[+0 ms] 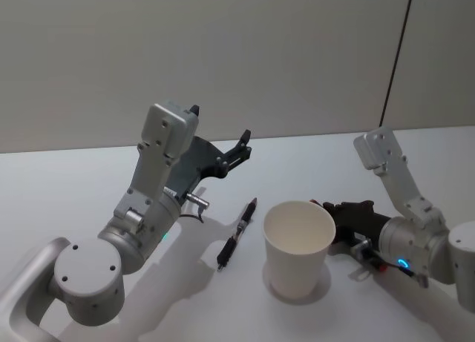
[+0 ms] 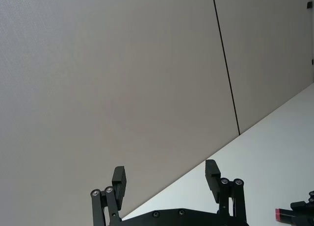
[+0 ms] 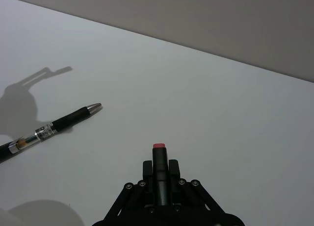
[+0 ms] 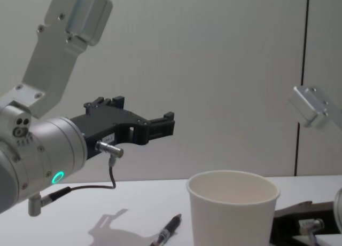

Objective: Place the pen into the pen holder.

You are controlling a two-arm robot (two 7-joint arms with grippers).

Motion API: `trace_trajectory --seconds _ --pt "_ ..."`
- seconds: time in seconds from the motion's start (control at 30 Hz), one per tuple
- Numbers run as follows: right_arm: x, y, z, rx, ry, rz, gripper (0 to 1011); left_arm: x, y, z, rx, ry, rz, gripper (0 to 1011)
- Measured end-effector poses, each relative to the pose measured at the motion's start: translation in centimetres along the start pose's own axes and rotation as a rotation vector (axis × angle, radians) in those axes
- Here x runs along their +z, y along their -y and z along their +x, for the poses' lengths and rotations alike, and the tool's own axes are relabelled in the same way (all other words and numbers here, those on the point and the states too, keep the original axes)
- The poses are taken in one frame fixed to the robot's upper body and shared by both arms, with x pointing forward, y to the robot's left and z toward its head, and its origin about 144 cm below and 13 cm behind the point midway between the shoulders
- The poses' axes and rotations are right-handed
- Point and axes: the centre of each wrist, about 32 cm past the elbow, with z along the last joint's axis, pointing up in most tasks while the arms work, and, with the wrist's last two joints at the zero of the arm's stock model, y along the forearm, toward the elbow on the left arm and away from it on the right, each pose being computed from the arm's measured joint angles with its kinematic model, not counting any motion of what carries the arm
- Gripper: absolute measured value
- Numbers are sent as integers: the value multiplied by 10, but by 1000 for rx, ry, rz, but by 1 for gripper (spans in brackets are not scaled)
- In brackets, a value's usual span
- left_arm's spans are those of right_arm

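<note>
Pen [image 1: 237, 234] lying on the white table [image 1: 74, 179] beside the pen holder [image 1: 298, 245].
Head: right gripper [image 1: 329, 208] half hidden behind it. Left wrist: left gripper [image 2: 166, 173] spread wide, empty, before a grey wall [image 2: 98, 64]. Right wrist: a red-tipped rod [image 3: 159, 160] is clamped. Chest: pen holder's base is cut off.

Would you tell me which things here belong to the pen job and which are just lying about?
Job:
pen holder
pen, lying to its left
right gripper, beside the holder, shut on a pink-tipped black stick, possibly another pen
left gripper, open, raised

Just there:
table
wall
</note>
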Motion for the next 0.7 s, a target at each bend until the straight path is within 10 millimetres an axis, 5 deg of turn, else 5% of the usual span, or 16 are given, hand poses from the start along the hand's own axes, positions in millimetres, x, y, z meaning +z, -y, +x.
trace_trajectory --seconds 0.7 --pt "1 -4 -5 -10 21 162 175 0 0 0 0 0 0 1004"
